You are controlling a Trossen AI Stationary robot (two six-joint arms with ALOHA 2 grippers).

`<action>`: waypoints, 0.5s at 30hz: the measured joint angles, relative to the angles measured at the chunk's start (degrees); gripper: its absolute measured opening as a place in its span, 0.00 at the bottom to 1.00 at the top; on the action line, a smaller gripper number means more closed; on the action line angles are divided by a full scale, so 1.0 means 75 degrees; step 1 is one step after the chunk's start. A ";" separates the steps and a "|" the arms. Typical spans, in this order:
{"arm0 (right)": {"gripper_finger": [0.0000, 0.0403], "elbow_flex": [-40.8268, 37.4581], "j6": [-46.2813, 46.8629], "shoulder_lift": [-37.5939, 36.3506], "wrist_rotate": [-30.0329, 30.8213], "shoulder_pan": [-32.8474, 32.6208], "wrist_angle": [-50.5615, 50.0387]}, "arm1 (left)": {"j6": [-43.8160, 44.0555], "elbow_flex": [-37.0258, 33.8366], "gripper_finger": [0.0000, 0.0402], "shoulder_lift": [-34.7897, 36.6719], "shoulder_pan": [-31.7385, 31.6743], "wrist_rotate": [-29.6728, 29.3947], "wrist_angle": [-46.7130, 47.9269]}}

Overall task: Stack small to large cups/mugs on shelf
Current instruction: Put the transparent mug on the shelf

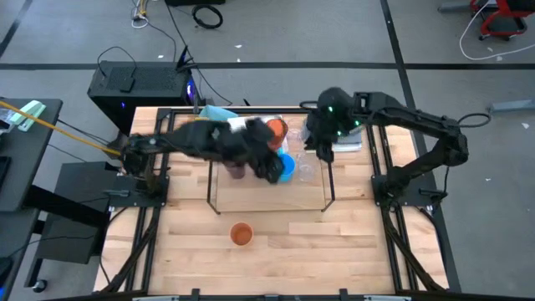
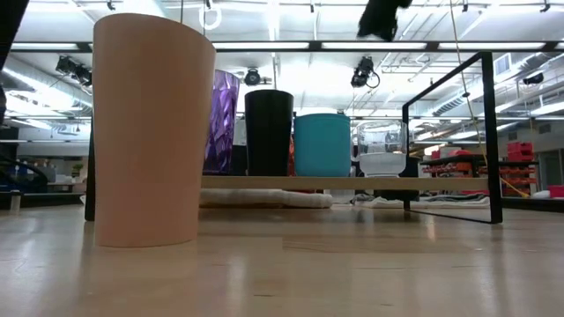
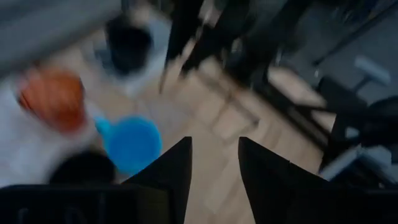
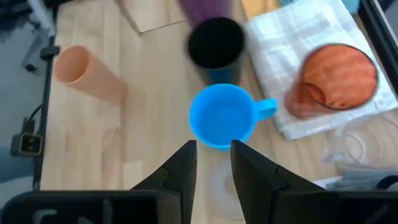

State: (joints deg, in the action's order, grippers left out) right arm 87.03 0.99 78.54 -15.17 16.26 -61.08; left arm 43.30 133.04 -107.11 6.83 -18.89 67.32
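Left gripper (image 3: 214, 177) hangs over the shelf (image 1: 329, 186) with its fingers parted and nothing between them, likely choosing a cup. Right gripper (image 4: 213, 171), also parted and empty, moves near the glass cup. Purple (image 2: 220, 121), black (image 2: 269, 132), blue and glass (image 2: 382, 148) cups stand in a row on the shelf; one orange cup (image 1: 241, 234) sits apart at the table's front

Pale wooden table (image 1: 276, 242) — smooth, faint sheen. Matt orange cup (image 2: 152, 132), near; glossy purple cup (image 2: 222, 119); clear glass cup (image 2: 382, 145); thin black metal shelf (image 2: 487, 132); white cloth (image 4: 292, 46) — seemingly woven.
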 joint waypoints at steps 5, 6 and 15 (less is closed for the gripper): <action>0.26 -0.0625 -0.0222 0.0055 -0.0857 0.1144 0.0795 | -0.1384 -0.0364 0.31 0.1051 -0.0587 -0.1091 -0.0667; 0.26 -0.0718 -0.0225 0.0099 -0.0901 0.1330 0.0965 | -0.1493 -0.0412 0.31 0.1317 -0.0736 -0.1302 -0.0628; 0.26 -0.0511 0.0095 0.1862 -0.1158 0.2054 0.2116 | -0.3358 -0.0309 0.28 0.2320 -0.1956 -0.1715 -0.0489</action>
State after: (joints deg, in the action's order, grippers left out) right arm 83.19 1.70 92.50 -23.85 31.66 -45.21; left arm 18.12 130.72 -89.71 -7.84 -31.76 63.65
